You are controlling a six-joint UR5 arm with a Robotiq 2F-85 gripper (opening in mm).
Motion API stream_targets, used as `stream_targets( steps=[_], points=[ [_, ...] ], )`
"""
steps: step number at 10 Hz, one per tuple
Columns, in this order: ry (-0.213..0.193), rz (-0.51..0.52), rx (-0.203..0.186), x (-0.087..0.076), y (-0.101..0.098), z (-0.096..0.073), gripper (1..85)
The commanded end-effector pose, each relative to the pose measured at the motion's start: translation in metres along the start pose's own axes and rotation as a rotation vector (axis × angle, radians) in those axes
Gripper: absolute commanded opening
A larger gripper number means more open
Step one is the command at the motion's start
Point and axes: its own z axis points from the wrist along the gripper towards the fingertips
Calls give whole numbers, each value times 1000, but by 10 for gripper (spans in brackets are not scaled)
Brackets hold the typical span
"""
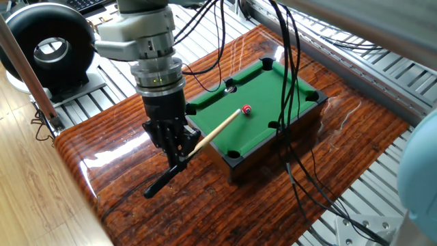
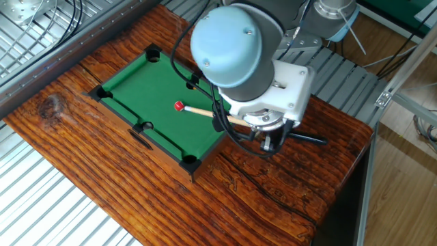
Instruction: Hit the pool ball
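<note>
The pool ball [image 1: 246, 110] is a tiny glossy red ball with a white spot on the green felt of the small pool table [image 1: 273, 92]; it also shows in the other fixed view [image 2: 179, 106]. My gripper [image 1: 180, 149] is shut on the cue stick [image 1: 215, 129], a thin wooden stick with a black butt [image 1: 158, 185] trailing over the tabletop. The cue's tip reaches the ball and seems to touch it. In the other fixed view the arm hides part of my gripper; its fingers, the cue [image 2: 202, 112] and its butt [image 2: 307, 139] show.
The pool table has black pocket corners [image 1: 233, 156] and sits on a glossy wooden tabletop [image 1: 171, 212]. Black cables [image 1: 287, 102] hang over the pool table's right side. A black round device [image 1: 41, 48] stands at the back left, off the wood.
</note>
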Motion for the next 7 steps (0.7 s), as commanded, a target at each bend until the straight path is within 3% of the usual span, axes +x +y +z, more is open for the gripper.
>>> stream_targets(
  steps=[1,7],
  points=[
    [-55,23,-31,-7,7,1,10],
    [-45,-3,-31,4,5,1,10]
  ],
)
